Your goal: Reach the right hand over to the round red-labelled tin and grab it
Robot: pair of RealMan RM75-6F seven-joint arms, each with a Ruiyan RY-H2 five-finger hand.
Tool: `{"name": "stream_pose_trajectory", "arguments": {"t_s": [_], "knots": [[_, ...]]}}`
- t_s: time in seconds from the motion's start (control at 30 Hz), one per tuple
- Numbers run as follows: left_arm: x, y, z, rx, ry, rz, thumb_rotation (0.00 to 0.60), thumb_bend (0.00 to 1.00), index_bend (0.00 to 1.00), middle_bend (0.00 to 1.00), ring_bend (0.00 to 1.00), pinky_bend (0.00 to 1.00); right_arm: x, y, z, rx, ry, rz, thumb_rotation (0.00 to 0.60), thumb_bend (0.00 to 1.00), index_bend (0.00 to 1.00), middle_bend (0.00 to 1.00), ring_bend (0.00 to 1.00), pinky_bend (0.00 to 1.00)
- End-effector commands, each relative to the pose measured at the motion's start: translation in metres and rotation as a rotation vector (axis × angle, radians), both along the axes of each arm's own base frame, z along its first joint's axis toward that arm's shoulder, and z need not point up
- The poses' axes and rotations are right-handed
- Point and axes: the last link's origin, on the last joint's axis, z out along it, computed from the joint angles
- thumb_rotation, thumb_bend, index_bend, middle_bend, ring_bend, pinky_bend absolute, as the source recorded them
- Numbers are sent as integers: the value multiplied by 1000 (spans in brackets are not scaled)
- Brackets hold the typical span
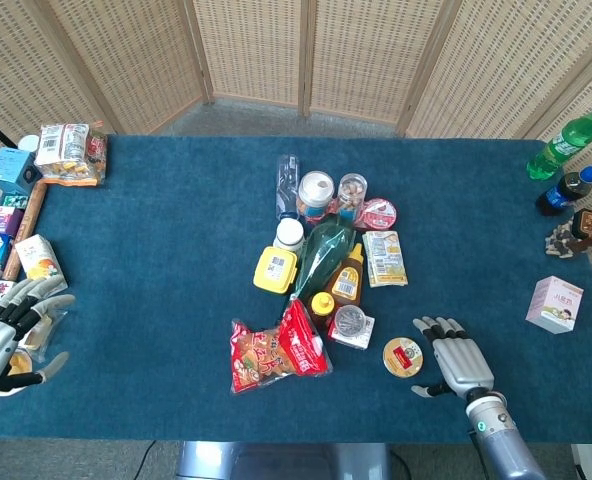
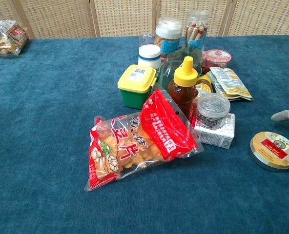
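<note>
Tin (image 1: 403, 357) beside spread right robot hand (image 1: 459, 361)

Right hand (image 1: 460, 358) is low and palm-down at the tabletop, fingers spread and pointing away from the robot, thumb stuck out to its left, nothing held. In the chest view only a fingertip (image 2: 284, 115) and the thumb's tip poke in at the right edge (the rest is out of frame). Left hand (image 1: 6, 338) sits at the far left, fingers splayed, empty, thumb below them.

Both pictures are evenly and brightly lit from above, with soft small shadows, little glare, and sharp focus.
</note>
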Motion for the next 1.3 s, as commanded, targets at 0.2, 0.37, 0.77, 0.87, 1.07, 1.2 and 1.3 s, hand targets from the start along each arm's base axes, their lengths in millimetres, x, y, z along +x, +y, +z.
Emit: {"name": "stream_pose_trajectory", "arguments": {"t_s": [0.2, 0.37, 0.77, 0.87, 1.07, 1.2, 1.3], "knots": [[-1, -2, 2, 6, -2, 3, 600, 368, 192, 65, 0, 0, -1, 0, -6, 1, 2, -2, 505, 0, 0, 0, 0, 0], [-2, -3, 3, 12, -5, 6, 600, 367, 192, 65, 0, 0, 1, -1, -10, -13, -12, 11, 506, 0, 0, 55, 0, 0], [-5, -4, 4, 17, -11, 10, 600, 368, 192, 61, 0, 0, 6, -2, -14, -33, -27, 22, 508, 0, 0, 261, 42, 0], [-6, -4, 3, 17, -12, 11, 600, 369, 191, 61, 0, 0, 6, -3, -15, -36, -24, 20, 511, 0, 0, 296, 90, 0], [-7, -4, 4, 18, -11, 13, 600, 368, 191, 60, 0, 0, 7, -3, -19, -31, -27, 16, 530, 0, 51, 374, 184, 85], [-7, -5, 5, 22, -12, 13, 600, 370, 192, 59, 0, 0, 7, -5, -21, -33, -34, 10, 552, 0, 96, 408, 214, 133], [-7, -5, 5, 22, -10, 15, 600, 367, 191, 60, 0, 0, 6, -5, -22, -32, -35, 11, 591, 0, 141, 453, 253, 185]]}}
